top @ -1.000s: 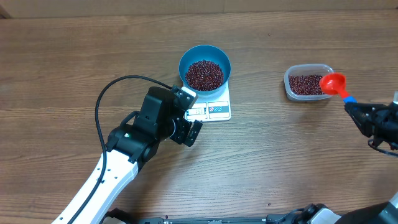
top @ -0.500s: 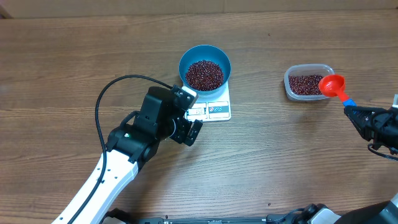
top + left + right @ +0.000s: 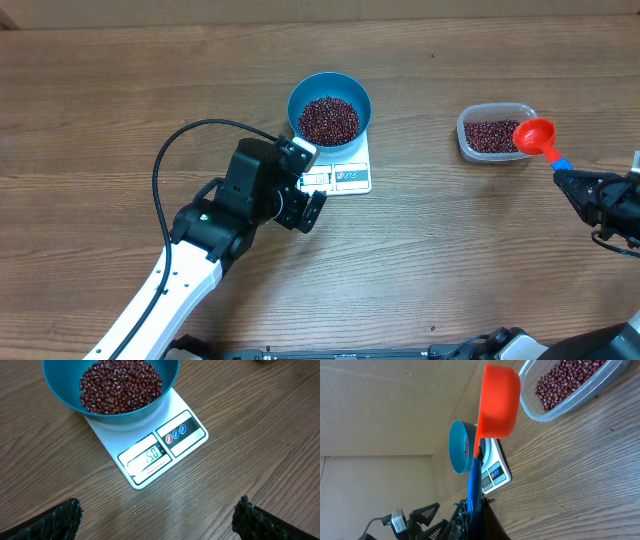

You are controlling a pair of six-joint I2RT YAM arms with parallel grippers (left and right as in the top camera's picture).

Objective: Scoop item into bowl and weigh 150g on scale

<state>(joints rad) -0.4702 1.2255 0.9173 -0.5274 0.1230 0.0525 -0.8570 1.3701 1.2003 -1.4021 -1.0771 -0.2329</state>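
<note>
The blue bowl (image 3: pixel 329 107) stands on the white scale (image 3: pixel 350 177), holding a heap of red-brown beans (image 3: pixel 120 385). The scale's display (image 3: pixel 150 455) is lit, and its digits read 150. My left gripper (image 3: pixel 308 183) hovers just in front of the scale, open and empty, with its fingertips (image 3: pixel 70 512) wide apart over bare wood. My right gripper (image 3: pixel 578 185) is shut on the blue handle (image 3: pixel 474 480) of a red scoop (image 3: pixel 535 133). The scoop looks empty and hangs over the near right edge of the clear tub (image 3: pixel 470 148), which holds more beans (image 3: pixel 490 135).
The left arm's black cable (image 3: pixel 175 150) loops over the table to the left of the bowl. Wooden tabletop (image 3: pixel 440 250) lies between the scale and the tub. A cardboard wall (image 3: pixel 380 405) stands behind the table.
The right gripper has shifted a touch toward the front edge with the scoop. The left arm, bowl and scale have not moved.
</note>
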